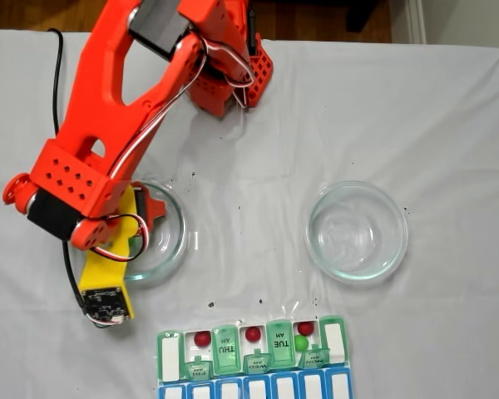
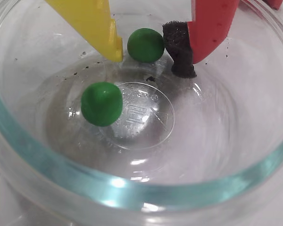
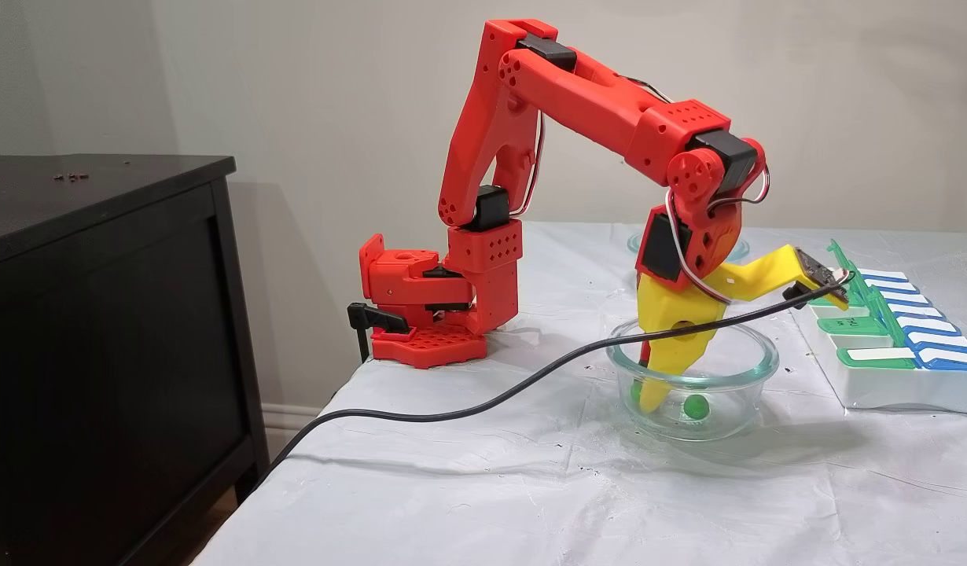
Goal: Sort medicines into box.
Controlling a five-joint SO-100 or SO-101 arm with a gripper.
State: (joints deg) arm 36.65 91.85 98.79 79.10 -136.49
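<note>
Sitting between gripper (image 2: 153, 59) fingers: green ball (image 2: 145, 45)

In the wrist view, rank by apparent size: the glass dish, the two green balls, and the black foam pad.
1. Glass dish, by far.
2. Nearer green ball, though closeness inflates it.
3. Farther green ball and black foam pad: too alike to rank.

In the wrist view, two balls are lying in a dish (image 2: 47, 160): one ball (image 2: 145, 45) is sitting between the pincer (image 2: 153, 57) tips, the other ball (image 2: 102, 103) nearer the camera. In the fixed view from above, a second dish (image 1: 357, 230) is standing to the right on the surface (image 1: 449, 125), and the box (image 1: 170, 345) is lying below both, holding four balls.
</note>
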